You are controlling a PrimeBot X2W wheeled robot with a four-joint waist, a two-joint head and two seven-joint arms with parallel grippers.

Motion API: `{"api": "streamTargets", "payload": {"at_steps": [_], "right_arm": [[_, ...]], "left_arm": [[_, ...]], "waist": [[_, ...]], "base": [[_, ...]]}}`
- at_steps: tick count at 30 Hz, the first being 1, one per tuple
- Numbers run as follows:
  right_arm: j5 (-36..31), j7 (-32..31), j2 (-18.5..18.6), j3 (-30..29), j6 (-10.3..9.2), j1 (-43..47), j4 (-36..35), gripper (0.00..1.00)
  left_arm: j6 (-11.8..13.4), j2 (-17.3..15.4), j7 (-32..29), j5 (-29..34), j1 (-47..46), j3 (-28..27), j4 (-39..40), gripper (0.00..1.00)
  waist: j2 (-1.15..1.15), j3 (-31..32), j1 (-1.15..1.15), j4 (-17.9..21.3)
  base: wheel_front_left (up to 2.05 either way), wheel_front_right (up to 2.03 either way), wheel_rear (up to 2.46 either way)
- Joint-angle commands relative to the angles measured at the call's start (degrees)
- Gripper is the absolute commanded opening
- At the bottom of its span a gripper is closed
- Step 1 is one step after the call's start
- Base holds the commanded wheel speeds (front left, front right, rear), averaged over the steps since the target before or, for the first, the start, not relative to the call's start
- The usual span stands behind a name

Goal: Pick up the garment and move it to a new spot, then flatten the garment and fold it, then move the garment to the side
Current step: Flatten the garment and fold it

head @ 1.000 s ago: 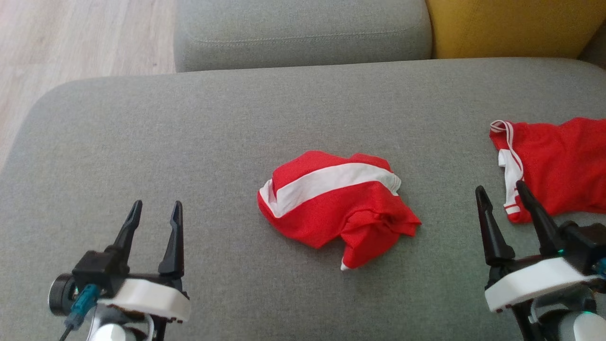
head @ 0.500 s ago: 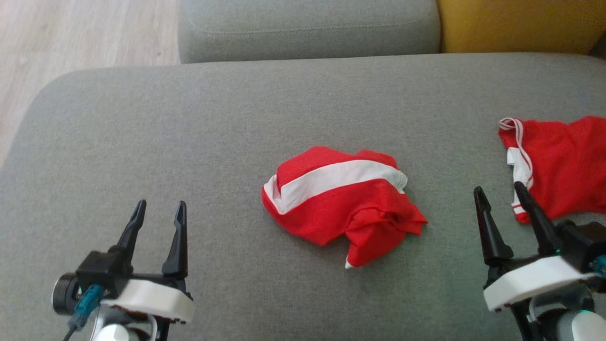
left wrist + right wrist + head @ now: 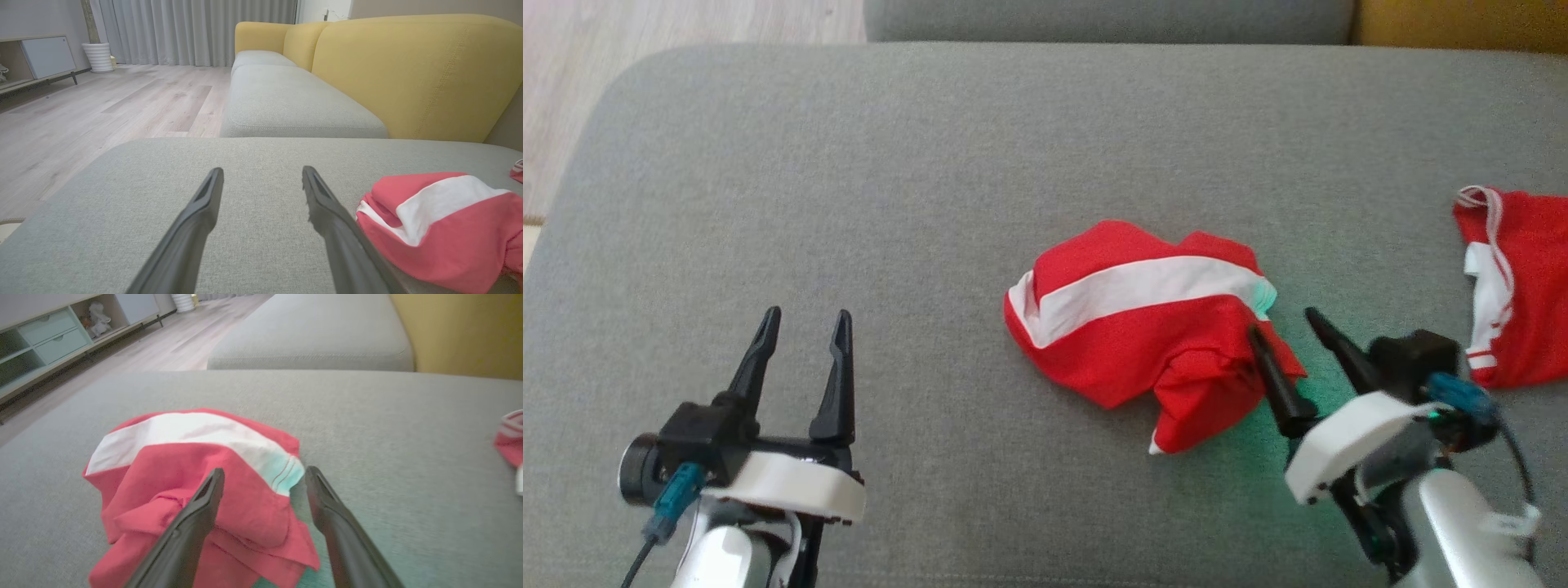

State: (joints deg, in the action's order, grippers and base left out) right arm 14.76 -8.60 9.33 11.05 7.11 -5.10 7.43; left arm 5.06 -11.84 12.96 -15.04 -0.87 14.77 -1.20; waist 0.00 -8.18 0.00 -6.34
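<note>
The garment (image 3: 1143, 327) is a crumpled red piece with a broad white stripe, lying in the middle of the grey seat cushion (image 3: 931, 163). My right gripper (image 3: 1282, 322) stands open at its right edge, one finger over the red folds and the other over bare cushion. The right wrist view shows the garment (image 3: 184, 465) just beyond and under the right gripper (image 3: 265, 470), nothing pinched. My left gripper (image 3: 807, 314) is open over bare cushion well left of the garment. Past the left gripper (image 3: 262, 170) in the left wrist view, the garment (image 3: 441, 224) lies to the right.
A second red-and-white garment (image 3: 1523, 286) lies at the cushion's right edge. Another grey cushion (image 3: 286, 102) and a yellow backrest (image 3: 416, 73) lie beyond. Wooden floor (image 3: 686, 20) runs past the cushion's rounded left edge.
The right gripper has swung left and now reaches the garment's right edge. The head camera has shifted, moving the whole picture. The left gripper and the garment have stayed put.
</note>
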Motion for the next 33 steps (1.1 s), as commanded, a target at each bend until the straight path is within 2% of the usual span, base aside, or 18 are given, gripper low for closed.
{"api": "streamTargets", "payload": {"at_steps": [1,5,6,7,8,13,21,26,30,33], "right_arm": [[0.54,-0.51,0.82,2.81,0.37,-3.08,0.6,1.0],[1.13,-2.84,1.11,5.93,0.37,-4.6,5.19,1.0],[1.5,-3.2,1.1,6.32,0.37,-4.82,5.98,0.81],[1.69,-3.37,1.17,6.64,0.37,-5.06,6.56,0.44],[1.94,-3.35,1.17,6.86,0.37,-5.28,6.92,0.0],[1.52,-0.87,1.64,6.36,0.37,-6.36,5.81,0.0],[-1.16,0.88,2.13,2.33,0.37,-5.96,-2.16,0.0],[-3.07,-0.46,2.49,-3.9,0.37,-3.06,-7.49,0.0],[-3.95,-2.03,2.31,-8.19,0.37,0.84,-7.02,0.0],[-3.55,-2.49,1.68,-8.27,0.37,3.01,-3.37,0.0]], "left_arm": [[0.3,-0.38,0.66,0.18,-3.11,-1.79,1.83,1.0],[0.3,-0.38,0.96,0.08,-3.68,-1.91,1.56,1.0],[0.28,-0.34,1.03,0.08,-3.83,-1.88,1.49,1.0],[0.28,-0.3,1.1,0.09,-3.97,-1.86,1.43,1.0],[0.34,-0.27,1.16,0.11,-4.09,-1.88,1.42,1.0],[0.63,-0.19,1.4,0.16,-4.34,-2.0,1.32,1.0],[1.02,-0.53,1.59,-0.01,-4.15,-2.54,1.18,1.0],[0.87,-0.69,1.69,-0.23,-4.29,-2.61,1.11,1.0],[0.72,-0.62,1.75,-0.3,-4.66,-2.38,1.04,1.0],[0.79,-0.44,1.79,-0.26,-4.83,-2.13,0.94,1.0]], "waist": [[0.0,-1.18,0.0,-0.9],[0.0,-2.09,0.0,-1.42],[0.0,-2.26,0.0,-1.53],[0.0,-2.43,0.0,-1.59],[0.0,-2.64,0.0,-1.6],[0.0,-3.06,0.0,-1.18],[0.0,-2.44,0.0,0.67],[0.0,-2.28,0.0,1.94],[0.0,-2.49,0.0,2.42],[0.0,-2.62,0.0,2.67]], "base": [[0.0,0.0,0.0],[0.0,0.0,0.0],[0.0,0.0,0.0],[0.0,0.0,0.0],[0.0,0.0,0.0],[0.0,0.0,0.0],[0.0,0.0,0.0],[0.0,0.0,0.0],[0.0,0.0,0.0],[0.0,0.0,0.0]]}}
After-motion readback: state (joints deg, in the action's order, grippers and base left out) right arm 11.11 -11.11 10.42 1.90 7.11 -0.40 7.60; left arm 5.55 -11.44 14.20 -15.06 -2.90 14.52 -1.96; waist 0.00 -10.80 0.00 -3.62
